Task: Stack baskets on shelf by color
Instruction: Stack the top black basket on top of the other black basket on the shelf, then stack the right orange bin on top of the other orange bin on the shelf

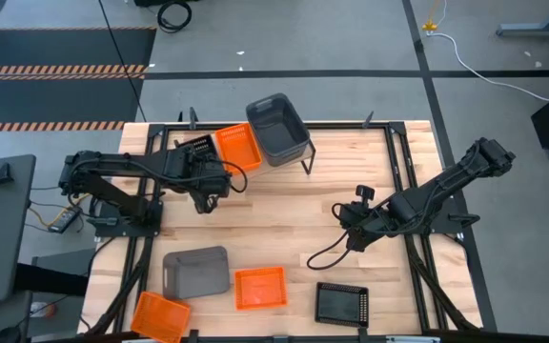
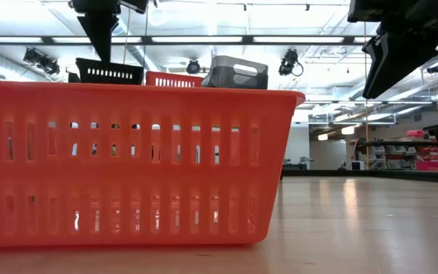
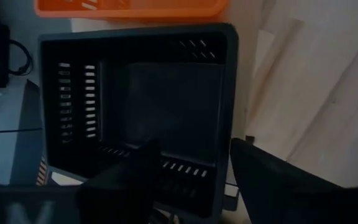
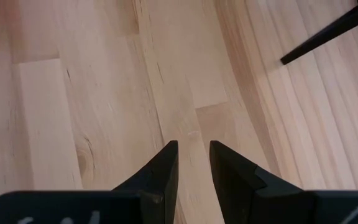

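Observation:
On the shelf (image 1: 305,152) at the table's far side stand, side by side, a black basket (image 1: 195,146), an orange basket (image 1: 238,147) and a dark-grey bin (image 1: 277,128). The low view shows the same black basket (image 2: 109,72), orange basket (image 2: 173,78) and bin (image 2: 238,74) in a row. My left gripper (image 3: 191,155) hangs open over the black basket (image 3: 142,99). One finger (image 3: 135,177) is over the basket's inside and the other (image 3: 272,180) is outside its wall. My right gripper (image 4: 193,155) is partly open over bare tabletop, right of centre (image 1: 348,225). My left gripper comes at the black basket from above, its open fingers on either side of one end wall near a corner (image 3: 219,171). I cannot tell whether they touch the wall. The basket sits level on the shelf.
Near the table's front edge lie a dark-grey bin (image 1: 196,272), two orange baskets (image 1: 260,288) (image 1: 160,316) and a black basket (image 1: 341,303). One orange basket (image 2: 128,164) fills the low view. A black shelf leg (image 4: 328,34) stands ahead of my right gripper.

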### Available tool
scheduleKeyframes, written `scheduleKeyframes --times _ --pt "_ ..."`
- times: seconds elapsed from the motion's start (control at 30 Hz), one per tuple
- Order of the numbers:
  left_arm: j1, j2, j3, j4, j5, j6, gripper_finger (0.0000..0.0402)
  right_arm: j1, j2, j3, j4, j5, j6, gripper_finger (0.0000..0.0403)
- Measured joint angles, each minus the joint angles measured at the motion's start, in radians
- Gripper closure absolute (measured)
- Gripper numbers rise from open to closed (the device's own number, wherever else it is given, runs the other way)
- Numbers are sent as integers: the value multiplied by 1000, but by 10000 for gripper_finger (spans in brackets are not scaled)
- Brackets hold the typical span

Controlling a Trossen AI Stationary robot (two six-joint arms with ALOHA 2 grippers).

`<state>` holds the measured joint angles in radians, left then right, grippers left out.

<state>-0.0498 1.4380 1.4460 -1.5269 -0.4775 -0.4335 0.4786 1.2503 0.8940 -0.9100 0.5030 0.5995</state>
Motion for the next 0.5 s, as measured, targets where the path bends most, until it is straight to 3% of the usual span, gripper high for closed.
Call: scheduleKeyframes --times 0.27,0.5 --pt "0 0 8 -8 138 0 215 0 0 0 0 0 0 304" --pt "-12 -1 144 21 203 -69 232 0 0 0 9 0 0 304"
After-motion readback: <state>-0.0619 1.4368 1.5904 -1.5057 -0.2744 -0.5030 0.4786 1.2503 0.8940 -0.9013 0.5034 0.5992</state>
